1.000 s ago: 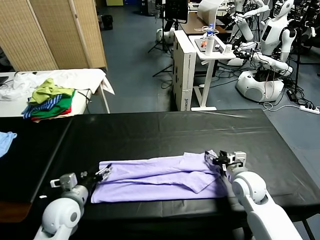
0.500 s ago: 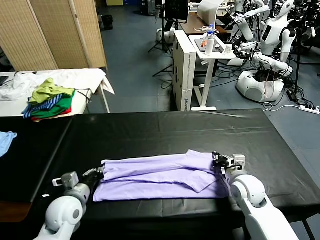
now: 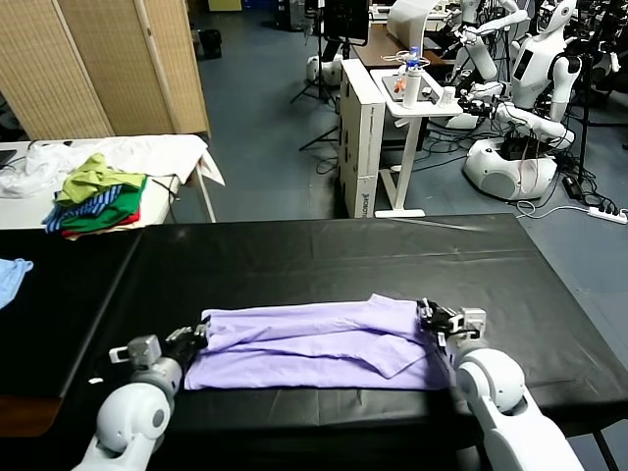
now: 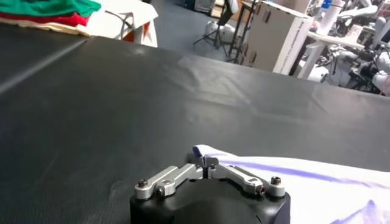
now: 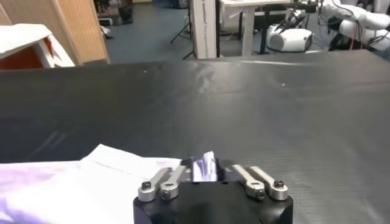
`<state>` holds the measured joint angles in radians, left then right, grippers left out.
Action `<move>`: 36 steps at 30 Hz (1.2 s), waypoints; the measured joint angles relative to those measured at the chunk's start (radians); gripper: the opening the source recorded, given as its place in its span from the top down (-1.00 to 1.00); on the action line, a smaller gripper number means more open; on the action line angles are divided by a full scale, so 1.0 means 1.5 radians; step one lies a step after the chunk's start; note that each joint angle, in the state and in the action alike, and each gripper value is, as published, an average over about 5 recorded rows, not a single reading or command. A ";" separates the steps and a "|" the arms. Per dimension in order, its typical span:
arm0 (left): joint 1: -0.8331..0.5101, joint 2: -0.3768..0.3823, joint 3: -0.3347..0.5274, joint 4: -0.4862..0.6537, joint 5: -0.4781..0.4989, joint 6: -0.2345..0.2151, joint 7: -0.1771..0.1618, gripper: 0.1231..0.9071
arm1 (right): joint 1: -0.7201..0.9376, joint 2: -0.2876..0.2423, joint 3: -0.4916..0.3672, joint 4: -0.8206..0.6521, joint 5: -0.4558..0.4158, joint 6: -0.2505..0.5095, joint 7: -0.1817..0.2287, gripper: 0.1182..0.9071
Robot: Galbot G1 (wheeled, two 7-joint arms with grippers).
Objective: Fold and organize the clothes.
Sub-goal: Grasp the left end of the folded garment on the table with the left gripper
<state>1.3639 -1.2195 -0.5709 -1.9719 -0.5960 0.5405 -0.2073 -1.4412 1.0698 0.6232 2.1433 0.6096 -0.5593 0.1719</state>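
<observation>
Lavender T-shirt [image 3: 314,343] lying folded into a long flat band on the near part of the black table [image 3: 324,260], running left to right, a folded-over layer showing toward its right half. Left gripper [image 3: 193,337] low at the shirt's left end, right gripper [image 3: 433,319] low at its right end. Seen from the left wrist, a fabric corner [image 4: 204,152] sits right at the fingertips; fingers mostly hidden behind the gripper body, so impossible to tell whether clenched or released. Same from the right wrist: a sliver of cloth [image 5: 204,165] between the linkages, fingertips out of sight, grasp unclear. Printed pattern not made out. Beyond, on a white side table, a pile of garments [image 3: 95,196]; a light blue cloth [image 3: 12,277] cut off at the left edge.
</observation>
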 joint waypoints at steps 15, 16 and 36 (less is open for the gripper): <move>0.102 -0.042 -0.037 -0.092 -0.057 0.002 0.001 -1.00 | -0.044 0.003 0.011 0.041 -0.002 0.003 0.000 -1.00; 0.105 -0.047 -0.036 -0.092 -0.055 0.001 0.003 -1.00 | -0.044 0.003 0.010 0.041 -0.002 0.003 0.000 -1.00; 0.108 -0.089 -0.025 -0.064 -0.009 -0.026 0.021 -0.47 | -0.035 0.005 -0.003 0.046 -0.013 0.005 -0.003 -1.00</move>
<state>1.5263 -1.3528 -0.6079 -2.0672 -0.6087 0.5016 -0.1757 -1.4934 1.0780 0.6185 2.2121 0.5908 -0.5524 0.1669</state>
